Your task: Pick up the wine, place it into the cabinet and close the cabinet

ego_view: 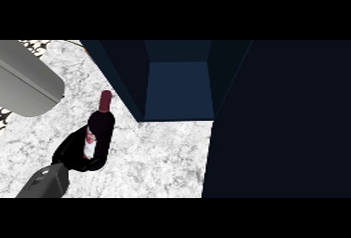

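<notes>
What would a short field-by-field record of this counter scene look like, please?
wine bottle: dark, red cap, neck pointing away from the robot, outside the cabinet
left hand: fingers curled round the bottle's lower part
right hand: not in view
cabinet: dark blue, open, right of the bottle
counter: white, marbled
grey cylinder: upper left, cannot tell what it is

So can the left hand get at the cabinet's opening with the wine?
Probably yes. The left hand holds the wine bottle just left of the cabinet, whose opening stands uncovered; only bare counter lies between.
</notes>
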`<move>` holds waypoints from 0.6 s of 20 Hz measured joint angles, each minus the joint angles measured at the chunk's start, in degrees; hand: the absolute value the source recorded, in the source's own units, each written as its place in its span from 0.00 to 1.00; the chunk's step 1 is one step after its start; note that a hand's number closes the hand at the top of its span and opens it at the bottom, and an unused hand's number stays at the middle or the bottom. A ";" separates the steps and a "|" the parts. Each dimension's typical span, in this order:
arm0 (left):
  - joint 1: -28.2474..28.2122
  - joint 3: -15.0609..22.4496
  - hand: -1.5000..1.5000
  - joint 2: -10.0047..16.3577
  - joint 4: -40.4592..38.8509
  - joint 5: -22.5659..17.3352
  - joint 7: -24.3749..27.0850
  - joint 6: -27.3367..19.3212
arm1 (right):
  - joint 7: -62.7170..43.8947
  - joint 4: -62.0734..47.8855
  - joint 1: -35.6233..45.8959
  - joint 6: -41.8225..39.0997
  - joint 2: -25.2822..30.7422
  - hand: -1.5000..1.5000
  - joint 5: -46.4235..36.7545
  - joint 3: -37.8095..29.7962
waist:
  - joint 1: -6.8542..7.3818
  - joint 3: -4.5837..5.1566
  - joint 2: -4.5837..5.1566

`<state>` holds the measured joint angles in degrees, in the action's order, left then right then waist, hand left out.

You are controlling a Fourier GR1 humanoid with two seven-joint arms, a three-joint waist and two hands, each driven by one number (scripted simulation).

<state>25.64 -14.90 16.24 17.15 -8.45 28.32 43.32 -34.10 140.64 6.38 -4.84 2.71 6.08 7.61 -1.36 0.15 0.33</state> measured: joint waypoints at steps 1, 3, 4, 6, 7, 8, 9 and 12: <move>0.49 -0.25 1.00 0.26 -0.27 -0.37 -0.52 0.51 | -0.22 -0.09 0.48 0.15 -0.06 0.00 -0.04 -0.04 | 0.02 0.01 0.02; 0.52 -0.14 1.00 -0.47 -0.37 -0.57 -0.96 1.00 | -0.32 -0.17 0.76 0.14 -0.07 0.00 -0.08 -0.13 | 0.10 0.01 0.01; 0.59 -0.12 1.00 -0.52 -0.36 -0.77 -1.46 1.54 | -0.25 -0.18 0.71 -0.09 0.10 0.00 -0.05 -0.41 | 0.14 0.01 0.00; 0.37 0.08 1.00 -0.43 -0.20 -0.83 -2.00 2.23 | -0.22 -0.60 1.16 0.09 -0.07 0.00 -0.04 -0.55 | 0.26 0.00 0.00; 0.69 -0.07 1.00 -0.66 -0.05 -1.20 -2.49 2.38 | 0.51 -0.57 0.26 -0.25 -0.24 0.00 -0.05 -0.15 | 0.25 -0.01 -0.02; 0.15 -0.27 1.00 -1.02 0.59 -1.44 -1.87 1.67 | 0.15 -0.38 0.08 -0.42 0.01 0.00 0.11 -0.44 | 0.32 -0.02 -0.07; -0.49 -0.51 1.00 -2.04 1.42 -1.64 -0.64 -0.07 | 0.78 -0.39 -0.57 -0.84 0.08 0.00 0.20 -0.86 | 0.42 -0.04 -0.11; -2.06 -3.09 1.00 -4.09 3.60 -3.67 3.11 -7.00 | 1.42 -0.40 -1.38 -1.15 0.12 0.00 0.25 -1.45 | 0.97 -0.11 -0.33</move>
<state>23.57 -17.99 12.15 20.76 -12.13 31.43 36.32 -32.68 140.24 5.00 -6.00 2.83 6.34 6.16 -0.39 0.04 0.00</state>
